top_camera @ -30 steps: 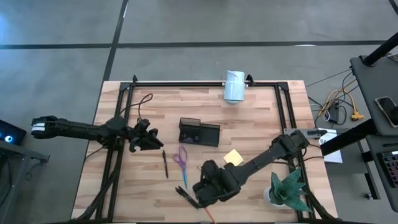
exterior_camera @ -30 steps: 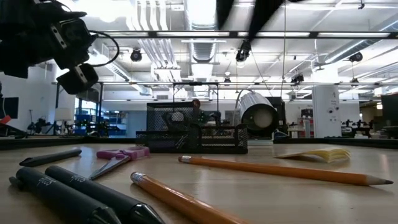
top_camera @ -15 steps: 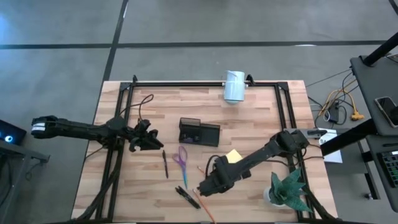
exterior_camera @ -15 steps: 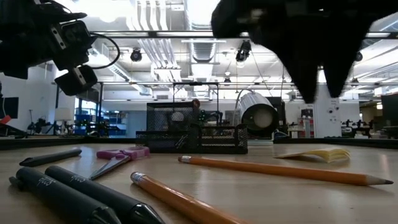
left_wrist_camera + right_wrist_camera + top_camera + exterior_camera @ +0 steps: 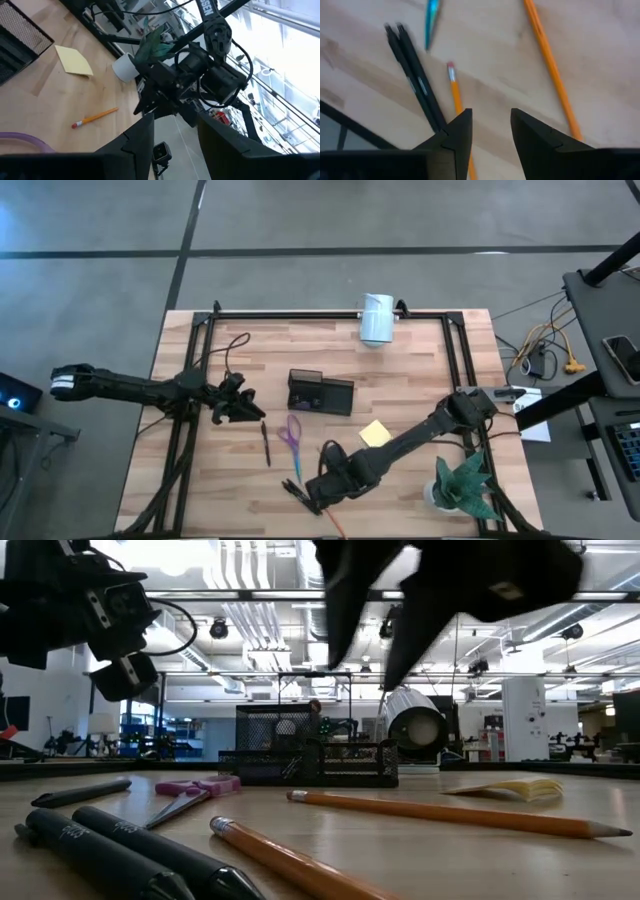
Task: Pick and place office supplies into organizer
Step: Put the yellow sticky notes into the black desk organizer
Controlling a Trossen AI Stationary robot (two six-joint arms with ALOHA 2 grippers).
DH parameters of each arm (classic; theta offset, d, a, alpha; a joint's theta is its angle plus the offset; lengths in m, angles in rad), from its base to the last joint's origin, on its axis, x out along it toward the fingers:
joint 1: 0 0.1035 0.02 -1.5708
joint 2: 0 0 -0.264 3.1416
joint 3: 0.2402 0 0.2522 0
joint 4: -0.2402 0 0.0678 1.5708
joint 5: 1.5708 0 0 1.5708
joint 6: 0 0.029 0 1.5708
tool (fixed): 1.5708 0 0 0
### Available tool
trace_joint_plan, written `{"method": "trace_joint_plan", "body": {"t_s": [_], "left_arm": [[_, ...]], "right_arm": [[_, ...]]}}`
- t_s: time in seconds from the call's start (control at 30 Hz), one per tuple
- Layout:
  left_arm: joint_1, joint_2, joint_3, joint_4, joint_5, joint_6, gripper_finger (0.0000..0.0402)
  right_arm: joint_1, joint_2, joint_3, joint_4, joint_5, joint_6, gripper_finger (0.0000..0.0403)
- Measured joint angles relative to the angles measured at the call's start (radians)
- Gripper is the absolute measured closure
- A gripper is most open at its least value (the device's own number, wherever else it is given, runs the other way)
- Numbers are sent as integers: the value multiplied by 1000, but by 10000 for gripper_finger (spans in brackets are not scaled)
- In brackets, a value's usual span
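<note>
Two orange pencils [image 5: 547, 55] lie flat beneath the open right tool [image 5: 490, 127].

Green spiky plant [image 5: 462, 483], white cylinder [image 5: 378, 319], wooden table [image 5: 420, 380]

Grey concrete floor [image 5: 300, 220], ceiling ducts [image 5: 240, 580], strip lights [image 5: 250, 595]

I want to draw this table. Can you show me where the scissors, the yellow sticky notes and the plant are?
scissors [image 5: 291, 432]: high view, on the purple handles.
sticky notes [image 5: 375, 433]: high view, middle of the yellow pad.
plant [image 5: 463, 481]: high view, on the green spiky leaves.
</note>
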Motion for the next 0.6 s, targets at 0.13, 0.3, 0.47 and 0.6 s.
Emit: {"method": "trace_joint_plan", "body": {"t_s": [0.13, 0.3, 0.47, 0.6], "left_arm": [[0, 24, 4, 2, 0, -3, 269], [0, 36, 23, 6, 4, -6, 269], [0, 36, 41, 8, 8, 1, 269], [0, 41, 42, 16, 8, 4, 269]], "right_arm": [[8, 0, 6, -69, -2, 100, 280], [-24, -7, 6, -209, 0, 161, 273], [-84, -61, -17, -210, -40, 5, 270], [-146, -112, -103, -134, -103, -137, 276]]}}
